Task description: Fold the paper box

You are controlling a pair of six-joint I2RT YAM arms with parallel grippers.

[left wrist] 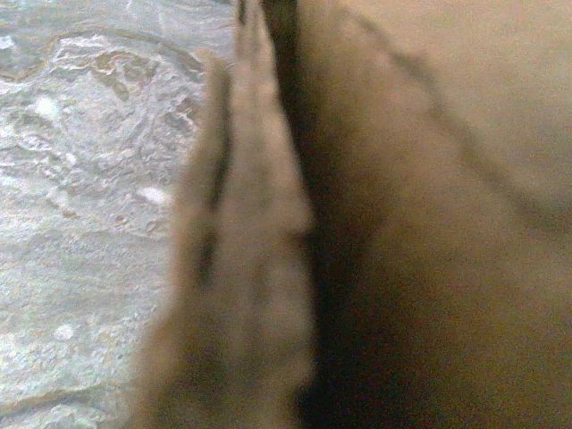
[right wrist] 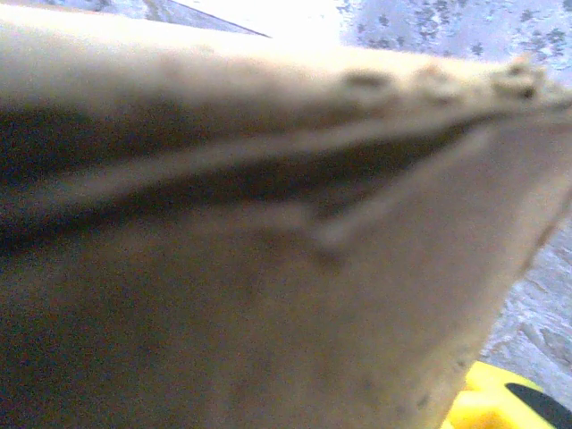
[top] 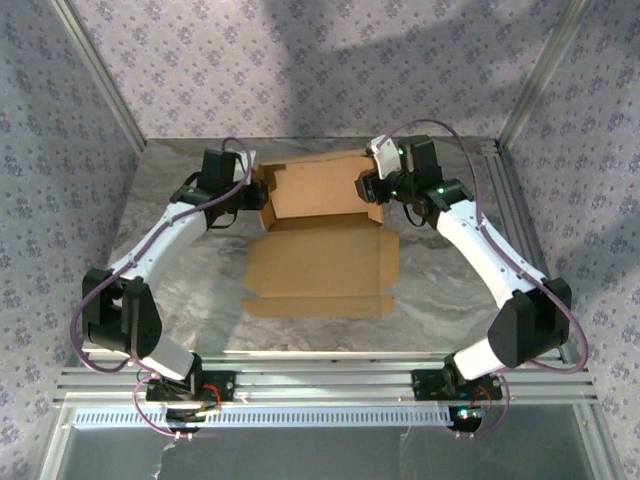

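Box: we see the paper box (top: 320, 262) in the middle of the counter (top: 450, 300), far half walled, near flap flat.
Left gripper (top: 252, 188): closed, at the left wall.
Right gripper (top: 369, 189): at the right wall; we cannot tell its state.

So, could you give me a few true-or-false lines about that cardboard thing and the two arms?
The paper box is brown cardboard. True.
It lies on a plain white table. False: the table is grey and marbled.
The left claw and the right claw are at the box's far half, one on each side. True.
The whole box lies flat. False: the far half has raised side walls, and only the near panel lies flat.
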